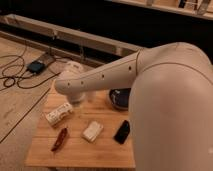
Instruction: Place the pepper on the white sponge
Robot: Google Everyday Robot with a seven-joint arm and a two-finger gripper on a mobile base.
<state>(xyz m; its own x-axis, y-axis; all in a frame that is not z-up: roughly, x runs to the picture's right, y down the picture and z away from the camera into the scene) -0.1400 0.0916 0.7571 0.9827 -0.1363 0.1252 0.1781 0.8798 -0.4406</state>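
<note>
The dark red pepper [59,139] lies on the wooden table [85,156] near its front left. The white sponge [92,131] lies just to the pepper's right, a short gap between them. My gripper [75,96] is at the end of the white arm that reaches in from the right. It hangs over the back left of the table, above and behind the pepper and the sponge. It holds nothing that I can see.
A white labelled bottle [59,113] lies on its side behind the pepper. A black phone [122,132] lies right of the sponge. A dark bowl [118,98] stands at the back, partly behind the arm. Cables and a dark box [37,65] lie on the floor at left.
</note>
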